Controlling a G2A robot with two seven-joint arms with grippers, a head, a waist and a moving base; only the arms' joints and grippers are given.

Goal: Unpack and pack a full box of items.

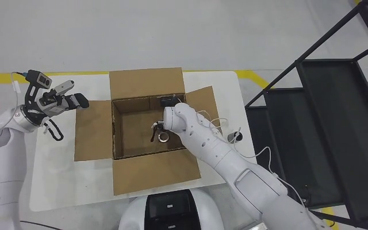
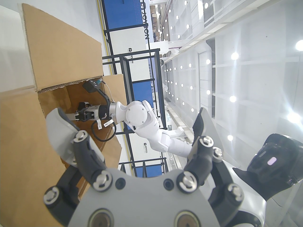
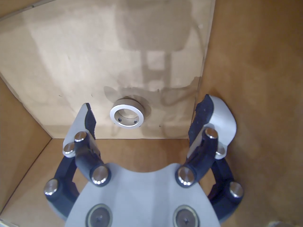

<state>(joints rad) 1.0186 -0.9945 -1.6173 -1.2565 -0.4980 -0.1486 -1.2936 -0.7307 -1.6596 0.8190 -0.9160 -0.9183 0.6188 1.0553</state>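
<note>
Far left, your left arm [image 1: 17,123] sits over the left edge of the white counter [image 1: 57,178]. The left jaws are wide apart with nothing in them, outside the box, just beside its left flap. That wrist view looks across the room: blue wall panels [image 2: 118,1], a black metal frame [image 2: 127,76] and rows of ceiling lights [image 2: 233,55].

In the middle, the cardboard box [image 1: 95,132] stands on the counter with all four flaps folded out flat. One metal ring [image 3: 127,116] lies flat on the box floor, right of centre and toward the near wall.

Your right arm [image 1: 201,141] reaches down into the box from the right. The right jaws are apart, low over the floor, with the ring in line between the pads [image 3: 90,121] but clear of both. It isn't gripped.

Further right, a small dark object [image 1: 236,136] sits on the counter near the right flap; you can't tell what it is. Past the counter edge, a black metal stepped rack [image 1: 322,115] stands on the grey floor [image 1: 172,29]. A yellow floor line [image 1: 253,75] runs behind the counter.
</note>
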